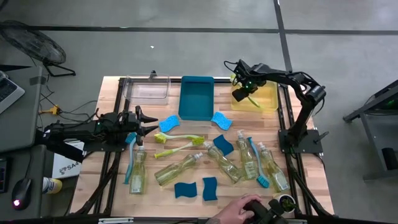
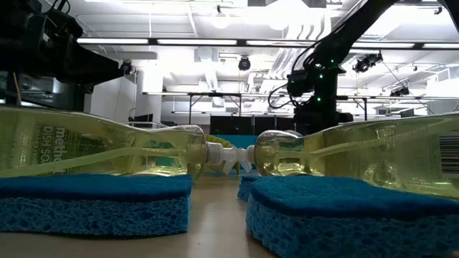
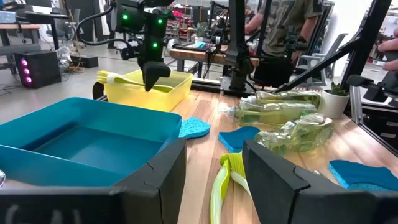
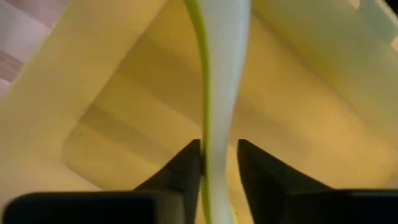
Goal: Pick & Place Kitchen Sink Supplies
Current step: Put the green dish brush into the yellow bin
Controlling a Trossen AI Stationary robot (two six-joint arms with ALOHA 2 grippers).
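My right gripper (image 1: 241,93) hangs over the yellow bin (image 1: 268,99) at the table's far right, shut on a lime-green dish brush (image 3: 134,79) whose bristle head (image 3: 107,78) pokes past the bin's rim. My left gripper (image 1: 148,122) is open, level above the table's left side, fingers pointing right toward two lime-green brushes (image 1: 177,142) lying on the wood. Several soap bottles (image 1: 177,168), blue sponges (image 1: 186,190) and blue brushes (image 1: 254,163) lie flat across the near half. My right gripper pinches the lime-green brush by its handle (image 4: 219,134), one finger (image 4: 183,168) on each side, coming from above and pointing down into the yellow bin. The fingers lie across the handle. The brush slopes down from the bin's rim into the bin.
A teal bin (image 1: 196,99) and a clear bin (image 1: 147,89) stand left of the yellow one along the far edge. A person's hand (image 1: 239,210) is at the near edge beside a small potted plant (image 1: 286,200). People stand beyond the table (image 3: 280,31).
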